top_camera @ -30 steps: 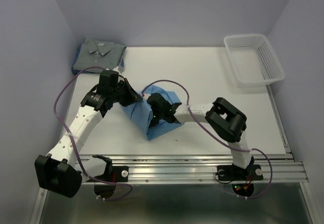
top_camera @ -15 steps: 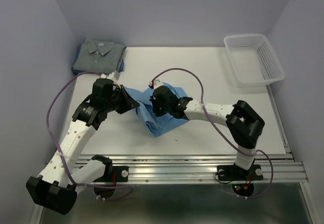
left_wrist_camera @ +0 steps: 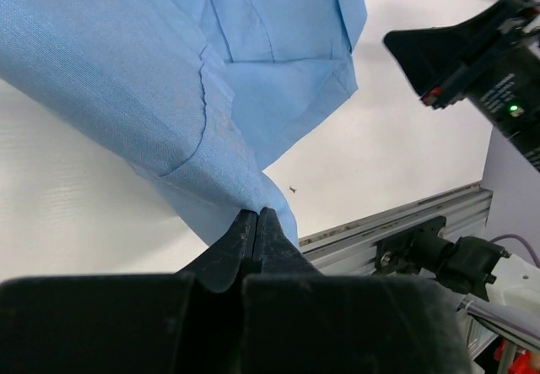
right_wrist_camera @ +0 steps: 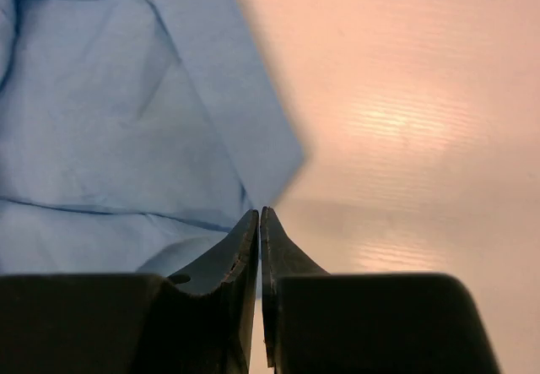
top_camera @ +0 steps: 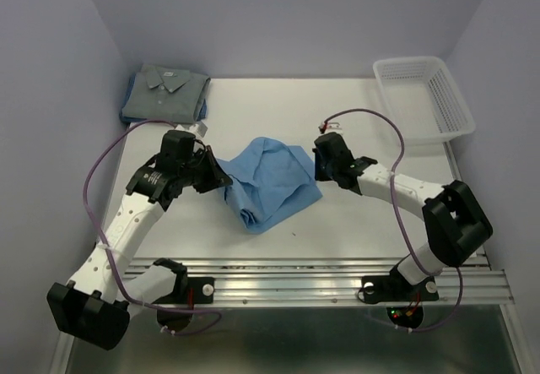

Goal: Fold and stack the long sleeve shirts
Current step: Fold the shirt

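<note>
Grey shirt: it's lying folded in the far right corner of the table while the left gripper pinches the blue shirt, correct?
Not quite. The top external view shows the grey shirt folded in the far left corner of the table; the far right corner holds the white basket. The rest stands: the left gripper does pinch the blue shirt.

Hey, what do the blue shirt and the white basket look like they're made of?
The light blue shirt looks like thin woven cloth, perhaps cotton, matte: the left wrist view shows fine weave, stitched seams and soft creases. The white basket appears to be moulded plastic: stiff open mesh walls under a solid rim.
</note>
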{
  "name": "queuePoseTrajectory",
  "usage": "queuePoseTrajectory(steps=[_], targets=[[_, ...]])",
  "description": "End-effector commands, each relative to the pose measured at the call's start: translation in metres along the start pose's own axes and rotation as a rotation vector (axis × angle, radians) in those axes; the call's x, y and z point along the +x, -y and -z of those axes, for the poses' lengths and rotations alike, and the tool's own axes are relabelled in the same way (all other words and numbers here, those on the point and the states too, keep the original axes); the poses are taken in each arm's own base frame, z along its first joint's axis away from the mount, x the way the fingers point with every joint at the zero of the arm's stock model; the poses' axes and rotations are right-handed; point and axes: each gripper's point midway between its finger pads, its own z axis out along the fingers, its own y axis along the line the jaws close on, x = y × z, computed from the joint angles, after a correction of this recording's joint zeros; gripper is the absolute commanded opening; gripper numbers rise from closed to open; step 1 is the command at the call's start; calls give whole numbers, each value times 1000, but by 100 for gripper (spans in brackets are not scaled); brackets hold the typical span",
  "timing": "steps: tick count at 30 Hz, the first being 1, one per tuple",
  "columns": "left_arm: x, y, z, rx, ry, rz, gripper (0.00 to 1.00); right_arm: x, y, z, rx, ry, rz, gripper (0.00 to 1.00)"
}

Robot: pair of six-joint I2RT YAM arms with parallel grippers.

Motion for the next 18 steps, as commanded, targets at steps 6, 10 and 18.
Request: queuePoseTrajectory(steps=[6, 10, 18], targets=[[-23, 37, -9, 64, 2, -110, 0, 29, 30, 8, 43, -37, -27, 8], [-28, 51, -20, 61, -12, -147, 0, 40, 27, -6, 21, -79, -25, 7], [-32, 72, -60, 51, -83, -204, 0, 67, 20, -23, -28, -173, -28, 5]])
